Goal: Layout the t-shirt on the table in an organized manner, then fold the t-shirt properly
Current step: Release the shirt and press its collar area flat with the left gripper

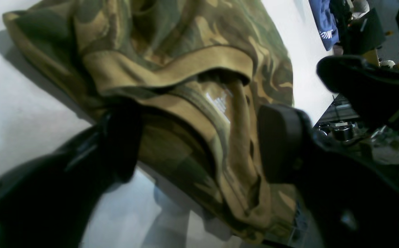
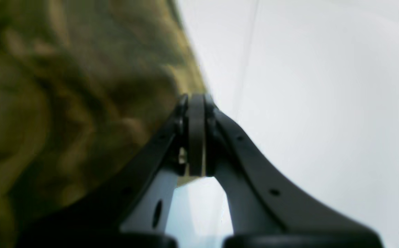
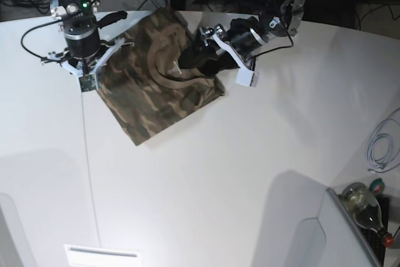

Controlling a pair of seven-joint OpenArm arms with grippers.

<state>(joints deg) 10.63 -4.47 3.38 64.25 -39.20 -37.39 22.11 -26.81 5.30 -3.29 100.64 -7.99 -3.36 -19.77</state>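
Note:
The camouflage t-shirt (image 3: 156,85) lies partly spread on the white table (image 3: 237,167), bunched at its far side. My left gripper (image 1: 199,137) is open, its dark fingers (image 1: 278,141) standing either side of the tan collar band (image 1: 171,72). In the base view this gripper (image 3: 192,62) rests low on the shirt's far right part. My right gripper (image 2: 196,131) is shut, pinching the edge of the t-shirt (image 2: 65,103), with a sliver of cloth showing between the pads. In the base view it (image 3: 95,74) sits at the shirt's left corner.
A thin dark seam (image 3: 87,154) runs down the table's left side. A glass bottle (image 3: 365,204) and a white cable (image 3: 381,148) lie beyond the table's right edge. Blue cloth (image 1: 325,20) hangs past the far edge. A white label (image 3: 103,256) lies near the front.

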